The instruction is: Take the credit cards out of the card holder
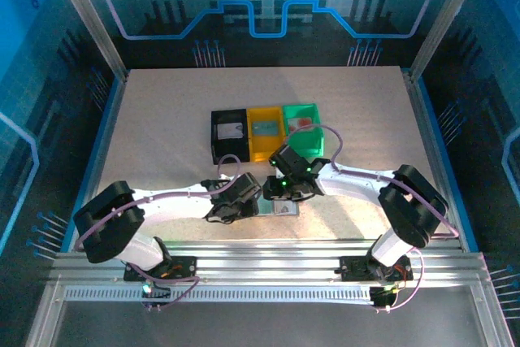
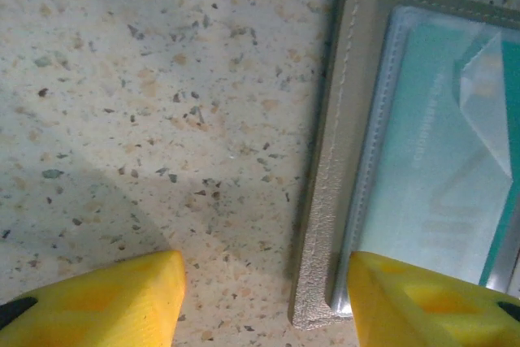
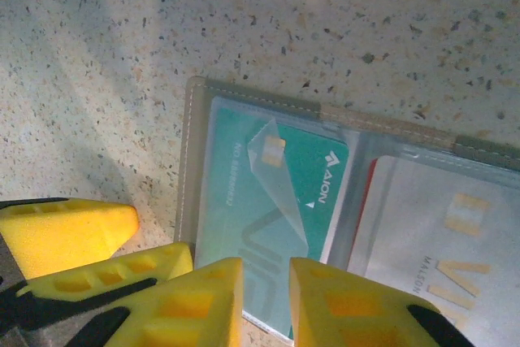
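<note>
Arms [image 1: 175, 199] bend inward, left tool [image 2: 264, 298] and right tool [image 3: 266, 302] over card holder [image 3: 192, 160].

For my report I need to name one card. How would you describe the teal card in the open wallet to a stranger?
On the speckled table, the grey card holder lies open in front of the three bins. In one clear pocket sits the teal card; its neighbour, the whitish card, is pale, so colour alone separates them.

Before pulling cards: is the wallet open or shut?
Open: the wallet lies flat on the table, teal card beside white card inside.
</note>
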